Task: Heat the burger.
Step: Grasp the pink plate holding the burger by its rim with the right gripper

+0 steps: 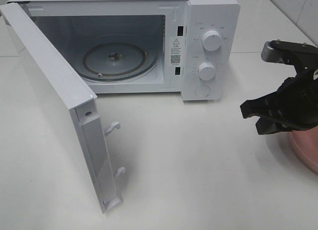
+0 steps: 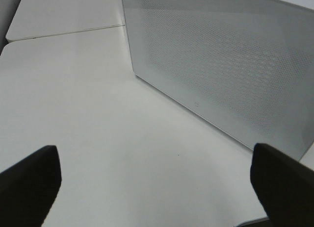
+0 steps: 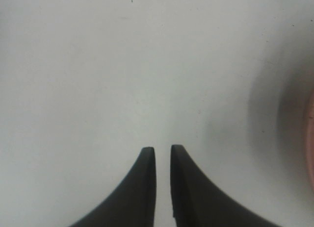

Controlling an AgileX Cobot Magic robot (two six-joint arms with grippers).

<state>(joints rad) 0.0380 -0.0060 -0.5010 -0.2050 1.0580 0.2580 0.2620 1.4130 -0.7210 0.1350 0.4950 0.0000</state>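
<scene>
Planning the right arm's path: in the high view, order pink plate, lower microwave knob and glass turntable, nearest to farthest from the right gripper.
1. pink plate, right beside the right gripper, at the right edge.
2. lower knob, on the microwave front.
3. glass turntable, inside it, farther left.

A white microwave (image 1: 213, 11) stands at the upper middle of the exterior frame on a white table (image 1: 198, 165). Its door (image 1: 49, 91) is swung wide open toward the lower left, with two white latch hooks (image 1: 113, 126) sticking out of its inner edge. Inside the empty cavity lies a round glass turntable (image 1: 129, 58). To the right of the cavity is a warning sticker (image 1: 176, 50). The control panel has an upper knob (image 1: 212, 40), a lower knob (image 1: 206, 71) and a round button (image 1: 202, 91) below them. A pink plate (image 1: 307, 149) shows partly at the right edge. In the left wrist view the door's dotted panel (image 2: 221, 55) fills the upper right.
</scene>
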